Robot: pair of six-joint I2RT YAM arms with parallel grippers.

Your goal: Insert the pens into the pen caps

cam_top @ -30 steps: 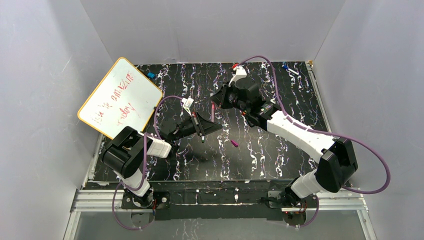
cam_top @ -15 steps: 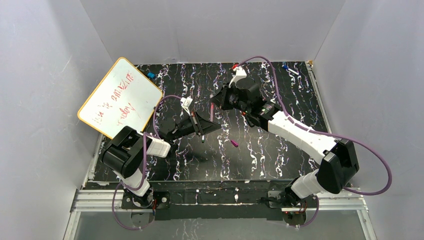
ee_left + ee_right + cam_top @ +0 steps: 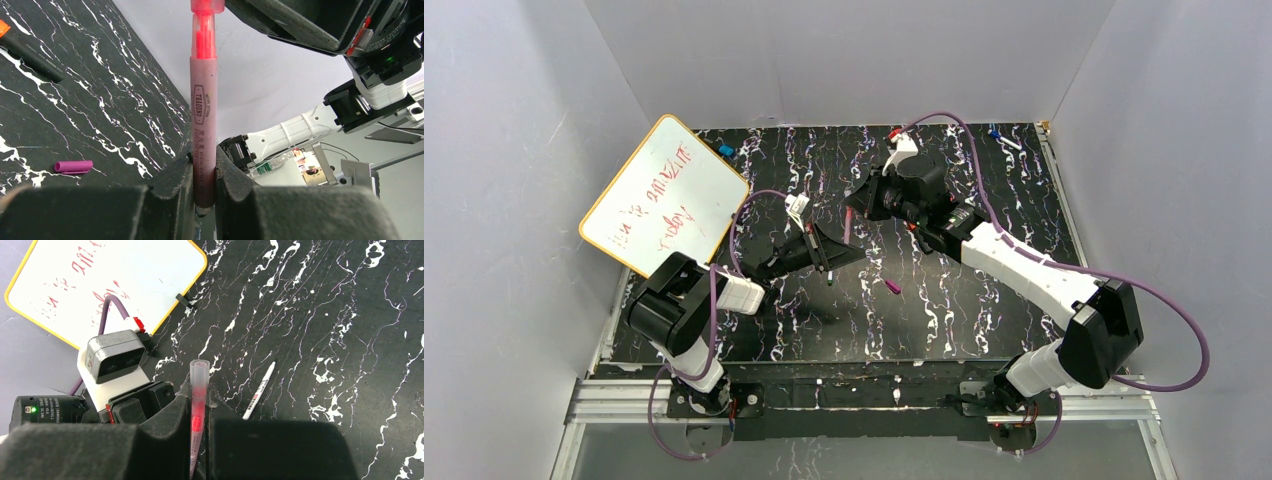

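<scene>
Counted three pens across the views.
- Found the pink pen (image 3: 204, 115) off the counter, spanning between the two grippers near mid-counter.
- Noted the left gripper (image 3: 204, 167) pinching its barrel low down, fingers pressed against it on both sides.
- Noted the right gripper (image 3: 199, 399) pinching its translucent far end, with red showing inside. Cannot tell whether that clear sleeve is a cap.
- Logged the black pen (image 3: 30, 57) lying flat on the counter at 10 o'clock in the left wrist view, with an orange patch at the frame edge. Only part of it visible.
- Logged the whitish pen (image 3: 260, 390) lying flat at 6 o'clock of the right gripper, well below it and not touching.

Counted one loose cap: the magenta cap (image 3: 892, 287), on its side at 5 o'clock of the held pen, apart from both grippers.

Counted two arms, two grippers and one whiteboard (image 3: 664, 195). Found the whiteboard yellow-rimmed with red scribble, tilted against the wall at 10 o'clock.

Spotted small blue and white items (image 3: 1002, 137) in the 1 o'clock corner, too small to identify.

Surface: counter (image 3: 924, 320), black with white marbled streaks.

Room: plain pale walls (image 3: 844, 60) on three sides, with a metal rail along the near edge at 6 o'clock under the arm bases.
</scene>
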